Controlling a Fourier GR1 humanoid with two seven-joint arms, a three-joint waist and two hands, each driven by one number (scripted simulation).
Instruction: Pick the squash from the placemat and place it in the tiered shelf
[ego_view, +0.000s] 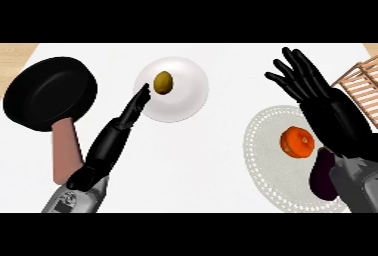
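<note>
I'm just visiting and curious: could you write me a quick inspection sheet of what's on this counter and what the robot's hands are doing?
Surface: white counter, wood at its far corners.
Job's things: orange squash on the round lacy placemat; wooden tiered shelf at far right.
Clutter: black pan with a pinkish handle; white plate holding an olive-coloured fruit; dark eggplant on the placemat.
Hands: left hand open, fingertips at the plate's rim; right hand open, raised beyond the squash.
Cables: nothing seen.
Surroundings: nothing seen.
</note>
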